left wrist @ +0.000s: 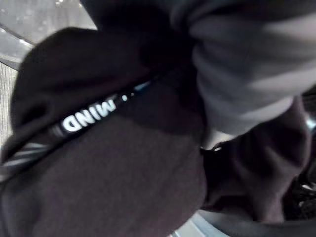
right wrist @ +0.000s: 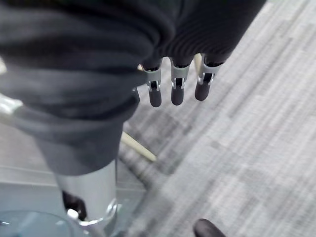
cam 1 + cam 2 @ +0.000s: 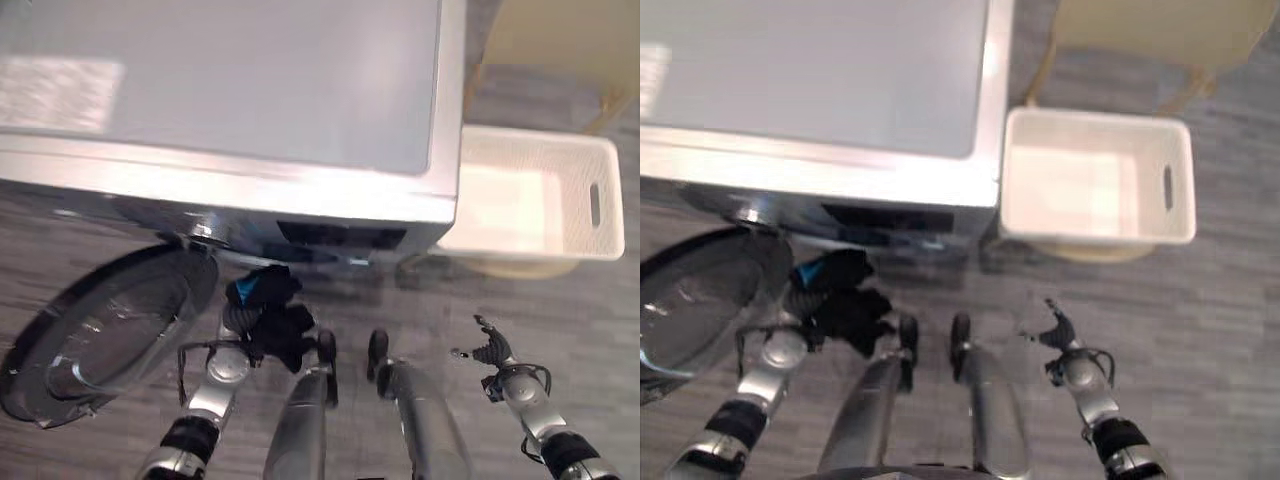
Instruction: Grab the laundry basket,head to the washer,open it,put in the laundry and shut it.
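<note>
A bundle of dark laundry [image 3: 282,330] with a blue patch hangs from my left hand [image 3: 236,318], just in front of the washer's [image 3: 250,90] open front. In the left wrist view the dark cloth [image 1: 123,173] lies close against the hand and hides its fingers. The round glass door [image 3: 100,330] stands swung open to the left. The white laundry basket [image 3: 608,170] sits empty to the right of the washer. My right hand [image 3: 492,350] is low on the right over the floor, its fingers [image 2: 177,91] straight and holding nothing.
A pale yellow piece of furniture [image 3: 1140,30] with wooden legs stands behind the basket. Grey striped floor [image 3: 1200,330] stretches in front of the washer and basket. The washer's grey top takes up the upper left.
</note>
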Robot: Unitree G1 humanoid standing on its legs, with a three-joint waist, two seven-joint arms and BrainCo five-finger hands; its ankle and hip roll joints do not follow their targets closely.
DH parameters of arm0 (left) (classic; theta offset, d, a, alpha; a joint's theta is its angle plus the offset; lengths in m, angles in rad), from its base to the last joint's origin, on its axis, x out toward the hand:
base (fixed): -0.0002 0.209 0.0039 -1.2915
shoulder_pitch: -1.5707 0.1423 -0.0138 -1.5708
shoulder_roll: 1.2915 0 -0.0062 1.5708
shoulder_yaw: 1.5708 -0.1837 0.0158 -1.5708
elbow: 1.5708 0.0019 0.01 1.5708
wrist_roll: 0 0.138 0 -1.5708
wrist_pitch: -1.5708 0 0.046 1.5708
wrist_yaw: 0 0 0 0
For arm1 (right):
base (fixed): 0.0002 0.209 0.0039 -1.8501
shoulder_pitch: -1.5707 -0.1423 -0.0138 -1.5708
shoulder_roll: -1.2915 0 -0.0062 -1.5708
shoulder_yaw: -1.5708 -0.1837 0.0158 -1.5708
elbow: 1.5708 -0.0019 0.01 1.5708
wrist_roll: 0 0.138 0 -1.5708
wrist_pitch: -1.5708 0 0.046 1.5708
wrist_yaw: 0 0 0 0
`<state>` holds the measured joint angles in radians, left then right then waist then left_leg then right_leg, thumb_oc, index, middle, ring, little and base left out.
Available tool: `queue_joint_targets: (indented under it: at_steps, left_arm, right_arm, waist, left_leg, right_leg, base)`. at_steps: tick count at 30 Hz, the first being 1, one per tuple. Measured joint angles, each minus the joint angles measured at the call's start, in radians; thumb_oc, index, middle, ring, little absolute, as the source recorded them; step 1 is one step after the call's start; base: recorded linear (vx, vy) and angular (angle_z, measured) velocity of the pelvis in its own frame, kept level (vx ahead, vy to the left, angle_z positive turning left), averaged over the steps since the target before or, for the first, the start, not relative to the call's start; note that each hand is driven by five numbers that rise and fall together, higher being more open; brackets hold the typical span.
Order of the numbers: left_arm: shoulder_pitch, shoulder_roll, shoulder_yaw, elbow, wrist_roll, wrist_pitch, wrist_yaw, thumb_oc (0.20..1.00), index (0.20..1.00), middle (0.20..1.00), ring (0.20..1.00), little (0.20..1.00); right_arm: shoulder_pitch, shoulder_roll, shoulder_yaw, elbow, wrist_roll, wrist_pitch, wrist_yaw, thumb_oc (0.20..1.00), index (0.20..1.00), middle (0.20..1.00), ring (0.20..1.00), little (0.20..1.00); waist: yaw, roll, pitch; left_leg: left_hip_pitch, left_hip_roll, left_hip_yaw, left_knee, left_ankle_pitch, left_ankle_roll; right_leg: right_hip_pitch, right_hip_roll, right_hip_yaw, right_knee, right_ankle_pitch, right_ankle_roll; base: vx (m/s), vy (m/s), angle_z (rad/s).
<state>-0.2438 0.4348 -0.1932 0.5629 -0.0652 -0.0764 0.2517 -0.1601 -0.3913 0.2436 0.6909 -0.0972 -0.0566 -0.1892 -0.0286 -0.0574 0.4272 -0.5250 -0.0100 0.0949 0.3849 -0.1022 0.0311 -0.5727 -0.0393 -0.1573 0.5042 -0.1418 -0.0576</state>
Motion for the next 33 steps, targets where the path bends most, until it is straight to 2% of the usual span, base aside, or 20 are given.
queue_joint_targets:
  at_steps: [2, 3, 5, 7, 8, 10, 11, 13, 14, 16, 19, 22, 24, 26, 28, 30, 31, 32, 33]
  left_arm:
    - [-0.078, 0.013, -0.001, -0.005, 0.001, -0.001, 0.058, 0.200, 0.200, 0.200, 0.200, 0.200]
    - [-0.150, 0.045, -0.006, -0.012, 0.002, -0.001, 0.107, 0.200, 0.200, 0.200, 0.200, 0.200]
    - [-0.251, 0.103, -0.025, -0.017, 0.006, -0.002, 0.166, 0.200, 0.200, 0.200, 0.200, 0.200]
    - [-0.278, 0.127, -0.040, -0.020, 0.039, 0.007, 0.213, 0.200, 0.200, 0.200, 0.200, 0.200]
    - [-0.345, 0.189, -0.065, -0.033, 0.098, 0.012, 0.264, 0.200, 0.200, 0.200, 0.200, 0.200]
    - [-0.434, 0.224, -0.072, -0.026, 0.134, 0.019, 0.302, 0.200, 0.200, 0.200, 0.200, 0.200]
    - [-0.487, 0.242, -0.103, 0.005, 0.155, 0.032, 0.322, 0.200, 0.200, 0.200, 0.200, 0.200]
    - [-0.629, 0.287, -0.186, 0.085, 0.174, 0.064, 0.370, 0.200, 0.200, 0.200, 0.200, 0.200]
    - [-0.645, 0.285, -0.177, 0.080, 0.188, 0.064, 0.382, 0.200, 0.200, 0.200, 0.200, 0.200]
    - [-0.738, 0.313, -0.287, 0.114, 0.205, 0.087, 0.438, 0.200, 0.200, 0.200, 0.200, 0.200]
    - [-0.873, 0.332, -0.318, 0.114, 0.244, 0.088, 0.509, 0.200, 0.200, 0.200, 0.200, 0.200]
    - [-1.088, 0.395, -0.526, 0.212, 0.246, 0.110, 0.534, 0.200, 0.200, 0.200, 0.200, 0.200]
    - [-1.251, 0.439, -0.575, 0.203, 0.280, 0.117, 0.571, 0.200, 0.200, 0.200, 0.200, 0.200]
    - [-1.292, 0.445, -0.611, 0.180, 0.291, 0.130, 0.586, 0.200, 0.200, 0.200, 0.200, 0.200]
    - [-1.388, 0.483, -0.712, 0.132, 0.365, 0.149, 0.608, 0.200, 0.200, 0.200, 0.200, 0.200]
    - [-1.442, 0.487, -0.747, 0.125, 0.418, 0.164, 0.632, 0.200, 0.200, 0.200, 0.200, 0.200]
    - [-1.477, 0.500, -0.813, 0.131, 0.461, 0.185, 0.632, 0.862, 0.862, 0.862, 0.862, 0.862]
    - [-1.483, 0.502, -0.834, 0.133, 0.497, 0.200, 0.629, 1.000, 1.000, 1.000, 1.000, 1.000]
    - [-1.482, 0.502, -0.846, 0.132, 0.526, 0.211, 0.620, 1.000, 1.000, 1.000, 1.000, 1.000]
  right_arm:
    - [-0.006, 0.002, 0.006, -0.021, 0.002, -0.002, -0.014, 1.000, 1.000, 1.000, 1.000, 1.000]
    - [-0.023, 0.006, 0.008, -0.059, 0.024, -0.012, -0.027, 1.000, 1.000, 1.000, 1.000, 1.000]
    - [-0.073, 0.019, 0.008, -0.094, 0.037, -0.033, -0.049, 1.000, 1.000, 1.000, 1.000, 1.000]
    - [-0.083, 0.011, 0.033, -0.119, 0.038, -0.034, -0.059, 1.000, 1.000, 1.000, 1.000, 1.000]
    - [-0.085, -0.007, 0.037, -0.176, 0.038, -0.062, -0.071, 1.000, 1.000, 1.000, 1.000, 1.000]
    - [-0.103, -0.008, 0.029, -0.202, 0.040, -0.078, -0.084, 1.000, 1.000, 1.000, 1.000, 1.000]
    - [-0.107, -0.008, 0.032, -0.202, 0.047, -0.079, -0.090, 1.000, 1.000, 1.000, 1.000, 1.000]
    - [-0.107, -0.011, 0.038, -0.205, 0.068, -0.100, -0.095, 1.000, 1.000, 1.000, 1.000, 1.000]
    - [-0.110, -0.011, 0.037, -0.202, 0.069, -0.101, -0.096, 1.000, 1.000, 1.000, 1.000, 1.000]
    - [-0.107, -0.026, 0.072, -0.207, 0.080, -0.124, -0.108, 1.000, 1.000, 1.000, 1.000, 1.000]
    - [-0.124, -0.032, 0.072, -0.213, 0.080, -0.152, -0.118, 1.000, 1.000, 1.000, 1.000, 1.000]
    - [-0.162, -0.074, 0.125, -0.218, 0.109, -0.175, -0.115, 1.000, 1.000, 1.000, 1.000, 1.000]
    - [-0.190, -0.089, 0.112, -0.240, 0.128, -0.189, -0.114, 1.000, 1.000, 1.000, 1.000, 1.000]
    - [-0.187, -0.096, 0.125, -0.250, 0.147, -0.192, -0.112, 1.000, 1.000, 1.000, 1.000, 1.000]
    - [-0.180, -0.123, 0.125, -0.270, 0.149, -0.215, -0.102, 1.000, 1.000, 1.000, 1.000, 1.000]
    - [-0.187, -0.132, 0.120, -0.270, 0.159, -0.218, -0.094, 1.000, 1.000, 1.000, 1.000, 1.000]
    - [-0.187, -0.139, 0.129, -0.272, 0.175, -0.225, -0.092, 1.000, 1.000, 1.000, 1.000, 1.000]
    - [-0.187, -0.140, 0.126, -0.272, 0.179, -0.226, -0.093, 1.000, 1.000, 1.000, 1.000, 1.000]
    - [-0.186, -0.142, 0.122, -0.273, 0.182, -0.231, -0.095, 1.000, 1.000, 1.000, 1.000, 1.000]
  waist:
    - [-0.004, 0.001, 0.025]
    - [-0.019, -0.010, 0.036]
    - [-0.028, -0.021, 0.053]
    - [-0.035, -0.025, 0.049]
    - [-0.048, -0.024, 0.047]
    - [-0.061, -0.027, 0.049]
    - [-0.070, -0.027, 0.049]
    - [-0.082, -0.027, 0.049]
    - [-0.087, -0.026, 0.050]
    - [-0.103, -0.025, 0.049]
    - [-0.102, -0.024, 0.049]
    - [-0.106, -0.023, 0.048]
    - [-0.106, -0.021, 0.049]
    - [-0.104, -0.018, 0.047]
    - [-0.098, -0.008, 0.036]
    - [-0.098, -0.004, 0.038]
    - [-0.097, -0.003, 0.038]
    - [-0.098, -0.003, 0.037]
    - [-0.094, 0.000, 0.036]
  left_leg:
    - [-0.089, -0.001, 0.009, 0.110, -0.036, 0.013]
    - [-0.174, -0.001, 0.008, 0.201, -0.071, 0.018]
    - [-0.276, 0.005, 0.013, 0.320, -0.116, 0.024]
    - [-0.326, 0.024, 0.035, 0.384, -0.132, 0.021]
    - [-0.423, 0.035, 0.036, 0.474, -0.182, 0.042]
    - [-0.511, 0.038, 0.038, 0.518, -0.185, 0.043]
    - [-0.549, 0.042, 0.039, 0.547, -0.182, 0.049]
    - [-0.629, 0.054, 0.038, 0.632, -0.210, 0.058]
    - [-0.637, 0.054, 0.041, 0.634, -0.210, 0.058]
    - [-0.665, 0.052, 0.035, 0.659, -0.213, 0.061]
    - [-0.741, 0.052, 0.028, 0.697, -0.218, 0.059]
    - [-0.807, 0.053, 0.028, 0.737, -0.219, 0.061]
    - [-0.862, 0.053, 0.030, 0.758, -0.214, 0.061]
    - [-0.868, 0.054, 0.029, 0.765, -0.215, 0.061]
    - [-0.907, 0.054, 0.027, 0.771, -0.214, 0.062]
    - [-0.928, 0.057, 0.031, 0.779, -0.212, 0.063]
    - [-0.939, 0.061, 0.031, 0.792, -0.213, 0.063]
    - [-0.943, 0.063, 0.031, 0.799, -0.215, 0.063]
    - [-0.948, 0.067, 0.031, 0.803, -0.217, 0.063]
  right_leg:
    - [-0.082, -0.017, 0.007, 0.095, -0.012, 0.002]
    - [-0.153, -0.031, 0.004, 0.169, -0.049, 0.003]
    - [-0.249, -0.042, 0.008, 0.265, -0.087, -0.002]
    - [-0.303, -0.040, 0.020, 0.313, -0.093, 0.006]
    - [-0.389, -0.041, 0.020, 0.398, -0.139, -0.001]
    - [-0.476, -0.046, 0.021, 0.439, -0.140, -0.003]
    - [-0.515, -0.046, 0.021, 0.465, -0.135, -0.003]
    - [-0.587, -0.049, 0.015, 0.541, -0.157, -0.016]
    - [-0.596, -0.050, 0.017, 0.543, -0.156, -0.015]
    - [-0.622, -0.059, 0.013, 0.574, -0.160, -0.016]
    - [-0.693, -0.065, 0.004, 0.611, -0.174, -0.025]
    - [-0.758, -0.071, 0.003, 0.657, -0.179, -0.030]
    - [-0.816, -0.076, 0.003, 0.683, -0.181, -0.034]
    - [-0.823, -0.077, 0.004, 0.691, -0.182, -0.036]
    - [-0.860, -0.076, 0.003, 0.696, -0.184, -0.039]
    - [-0.883, -0.075, 0.006, 0.703, -0.184, -0.039]
    - [-0.894, -0.072, 0.007, 0.712, -0.184, -0.039]
    - [-0.899, -0.070, 0.008, 0.715, -0.184, -0.039]
    - [-0.903, -0.066, 0.009, 0.717, -0.184, -0.039]
  base:
    - [-0.13, 0.032, -0.05]
    - [-0.07, 0.015, 0.12]
    - [-0.10, 0.031, 0.01]
    - [-0.07, 0.029, -0.13]
    - [-0.03, 0.028, -0.08]
    - [0.00, 0.000, 0.00]
    - [0.00, 0.000, 0.00]
    - [0.01, 0.023, -0.07]
    - [0.02, 0.027, -0.06]
    - [0.02, 0.010, 0.09]
    - [0.01, 0.013, 0.09]
    - [0.01, 0.012, 0.07]
    - [0.01, 0.008, 0.03]
    - [0.00, 0.000, 0.00]
    - [0.01, -0.002, 0.02]
    - [0.01, 0.002, -0.03]
    - [0.02, -0.002, -0.06]
    - [0.00, -0.013, -0.10]
    - [-0.01, -0.010, -0.08]
